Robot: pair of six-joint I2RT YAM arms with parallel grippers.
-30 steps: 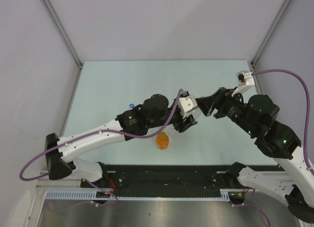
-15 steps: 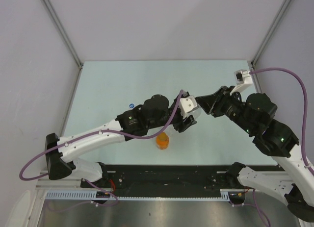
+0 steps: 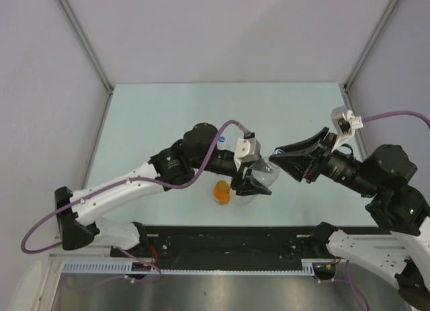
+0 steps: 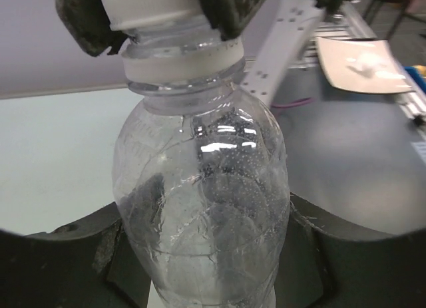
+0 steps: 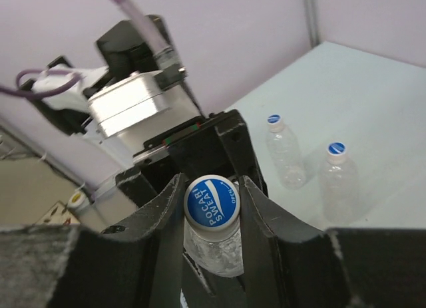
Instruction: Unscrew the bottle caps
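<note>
Near the middle of the pale green table point(image 3: 168, 109), just right of the short orange plastic bottle point(image 3: 222, 192), both arms now meet on one small clear plastic bottle point(image 4: 200, 221). A second ago the right gripper point(image 3: 273, 156) stood farther back with its jaws partly spread, not yet on anything. Since then it has swung nearer and closed, and its jaws now pinch the sides of the round blue plastic cap point(image 5: 212, 200) with white lettering on top. The left gripper point(image 3: 254, 183) has carried the bottle a little nearer and to the right. It has stayed clamped throughout, its jaws pinching the bottle's body below the shoulder.

The bottle's base is held clear of the table.

With the body held by one arm and the cap by the other, the grasp looks complete. The twist itself is what remains, though the cap stands raised off the white neck ring. Two more clear plastic bottles point(image 5: 285, 155) stand capped farther off on the table, and the orange one is also capped, so the task seems to be at an early stage.
</note>
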